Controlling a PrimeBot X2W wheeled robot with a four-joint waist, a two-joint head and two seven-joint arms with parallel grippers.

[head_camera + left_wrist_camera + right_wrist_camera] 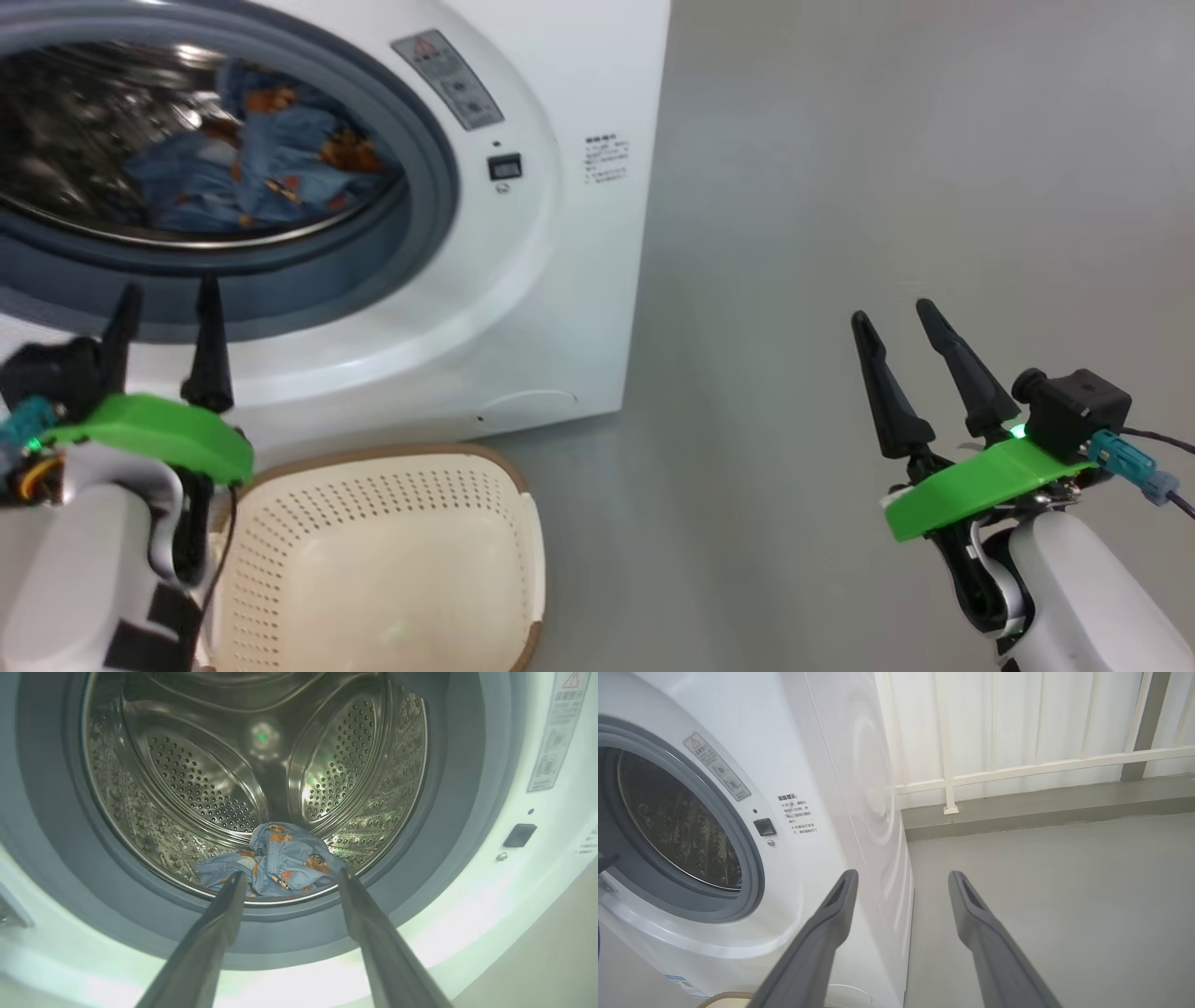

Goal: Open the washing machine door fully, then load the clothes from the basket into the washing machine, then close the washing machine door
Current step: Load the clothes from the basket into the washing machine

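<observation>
One washing machine [579, 280] is counted on the floor [887, 187], and one basket [373, 523] stands before it. A single heap of clothes [252, 159] is seen in the one steel drum [187, 779]; how many pieces are bunched in it cannot be told. Two end effectors are counted, the left end effector [169, 286] and the right end effector [891, 311], with two dark fingers [962, 369] borne by each, four in all. On the machine's front are counted one grey warning label [448, 79], one small black square [504, 167], one block of printed text [607, 161] and one round flap [530, 409].
</observation>
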